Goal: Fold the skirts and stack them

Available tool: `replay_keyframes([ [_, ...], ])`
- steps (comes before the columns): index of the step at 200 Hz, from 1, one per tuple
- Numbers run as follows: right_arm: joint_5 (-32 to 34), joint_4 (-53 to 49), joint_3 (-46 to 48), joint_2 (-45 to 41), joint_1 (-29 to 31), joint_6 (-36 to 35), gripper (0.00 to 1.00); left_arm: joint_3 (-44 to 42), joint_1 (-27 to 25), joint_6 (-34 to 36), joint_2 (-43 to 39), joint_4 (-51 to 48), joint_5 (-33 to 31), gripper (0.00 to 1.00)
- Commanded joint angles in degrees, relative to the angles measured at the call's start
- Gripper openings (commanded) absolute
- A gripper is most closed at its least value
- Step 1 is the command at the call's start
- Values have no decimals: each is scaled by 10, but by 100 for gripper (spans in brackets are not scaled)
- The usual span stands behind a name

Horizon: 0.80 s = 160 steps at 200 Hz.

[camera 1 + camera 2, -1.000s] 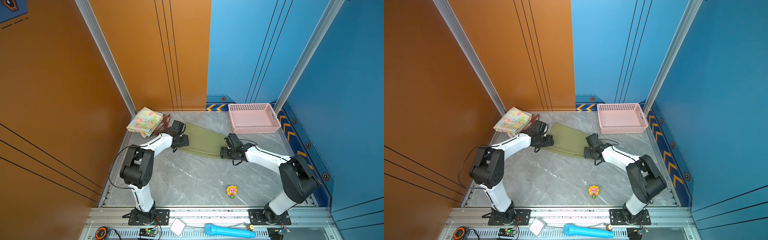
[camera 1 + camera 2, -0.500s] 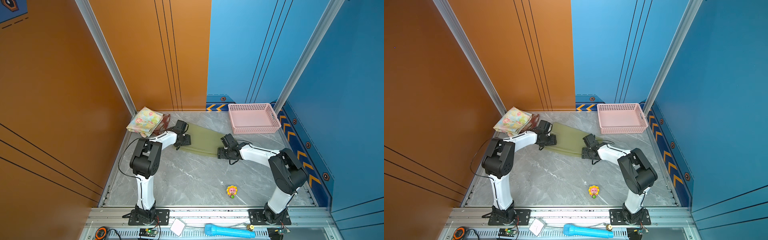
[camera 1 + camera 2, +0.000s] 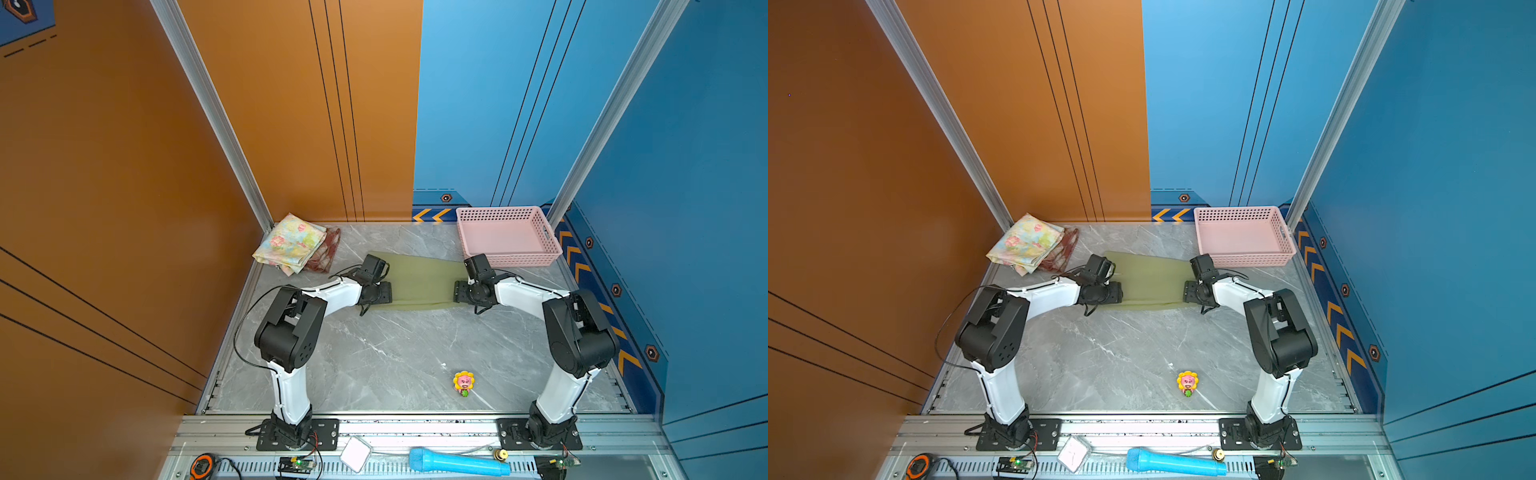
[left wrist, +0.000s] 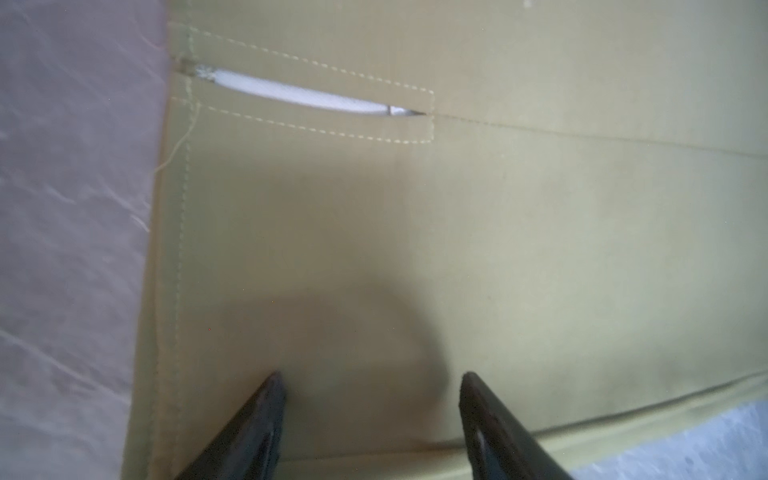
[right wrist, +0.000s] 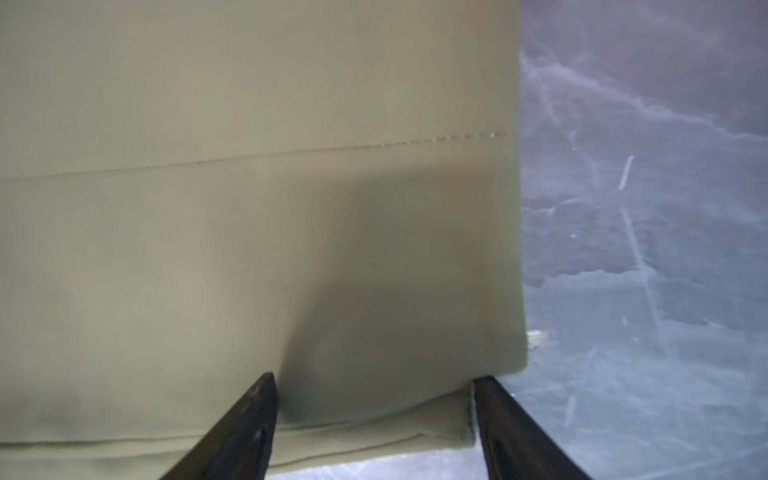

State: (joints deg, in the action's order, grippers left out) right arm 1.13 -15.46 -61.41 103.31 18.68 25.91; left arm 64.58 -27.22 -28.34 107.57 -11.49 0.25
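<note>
Left gripper (image 4: pixel 370 378) and right gripper (image 5: pixel 374 378) both stand with jaws spread and empty, one at each end of the olive skirt (image 3: pixel 419 280), by its near edge. Whether the tips touch cloth is unclear. Its long axis runs from gripper to gripper. Three skirts in all: this one lying flat, and the floral skirt (image 3: pixel 289 243) atop the plaid skirt (image 3: pixel 326 251), far left.
</note>
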Motion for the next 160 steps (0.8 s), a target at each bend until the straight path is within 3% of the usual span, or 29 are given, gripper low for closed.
replay_keyframes([
  [1,2,-18,4,-34,-6,3,75,-72,-27,-42,18,-78,21,68],
  [52,9,-4,85,-144,-8,51,74,-86,-42,-35,-65,-78,20,68],
  [82,-6,0,138,-212,-26,93,66,-24,-84,45,-80,-78,-4,69],
  [122,-87,25,195,-254,-86,132,53,77,-142,147,-36,-77,-10,69],
  [160,-149,50,228,-251,-139,152,41,173,-173,201,35,-78,26,69],
])
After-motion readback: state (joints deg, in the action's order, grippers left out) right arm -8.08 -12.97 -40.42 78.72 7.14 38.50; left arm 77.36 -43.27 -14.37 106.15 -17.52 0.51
